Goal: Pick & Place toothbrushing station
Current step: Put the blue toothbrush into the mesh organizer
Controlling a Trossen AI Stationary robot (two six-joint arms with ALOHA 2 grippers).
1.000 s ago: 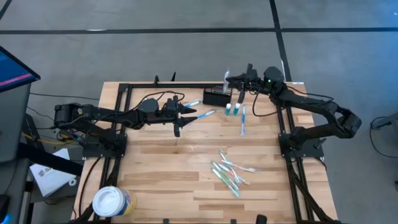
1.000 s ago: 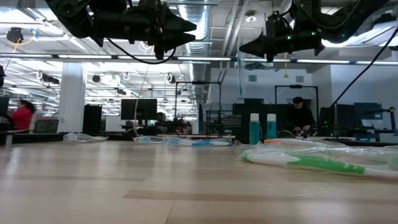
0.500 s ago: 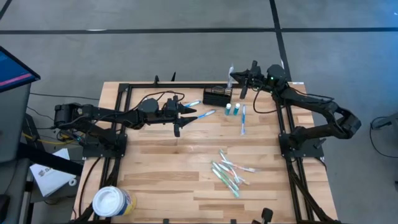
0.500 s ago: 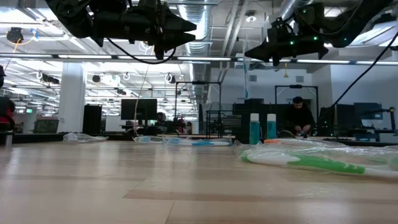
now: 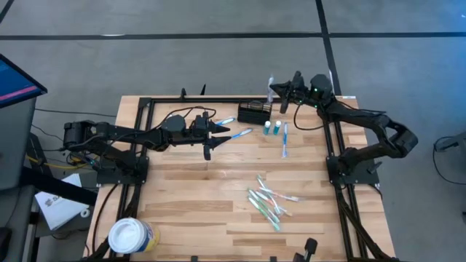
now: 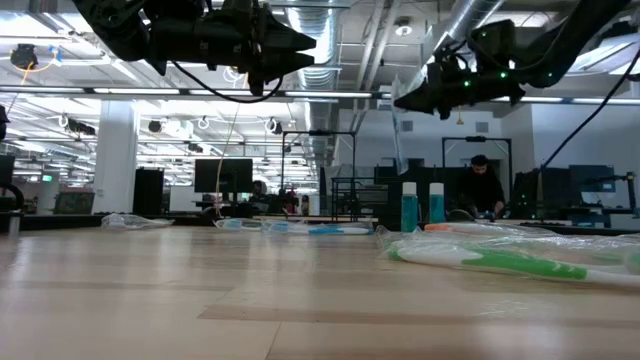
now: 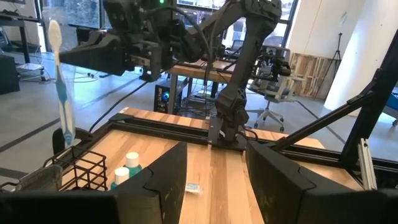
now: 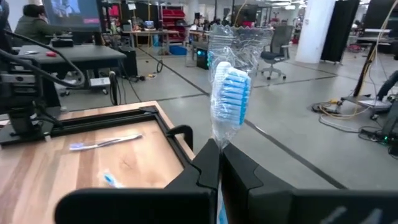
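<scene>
**Operator:** Over the last second my right gripper (image 5: 279, 92) has held the blue-and-white plastic-wrapped toothbrush (image 8: 227, 99) at the right end of the small black wire-mesh caddy (image 5: 254, 113), dipping and shifting only a little. The fingers are pressed together, pinching the brush high on its handle with the bristle head standing above them.

**Observer:** So is the brush in the caddy?

**Operator:** Not yet. From the left wrist view the brush hangs upright with its lower end right at the caddy's top rim, over the mesh. I can't tell whether the tip is already inside a compartment. I'd judge this as the lining-up step before lowering it in.

**Observer:** Where does the caddy sit?

**Operator:** At the far edge of the wooden table (image 5: 211, 189), right of centre, with two small teal-and-white tubes (image 5: 271, 128) standing just to its right and a loose blue toothbrush (image 5: 285, 141) lying beside those. A heap of wrapped toothbrushes (image 5: 268, 202) waits nearer to me.

**Observer:** And the arms?

**Operator:** The right arm reaches from its base on the right, elbow bent, wrist held high over the far rail. The left gripper (image 5: 211, 135) hovers left of centre with nothing in it, fingers spread, arm stretched level from the left side.
</scene>
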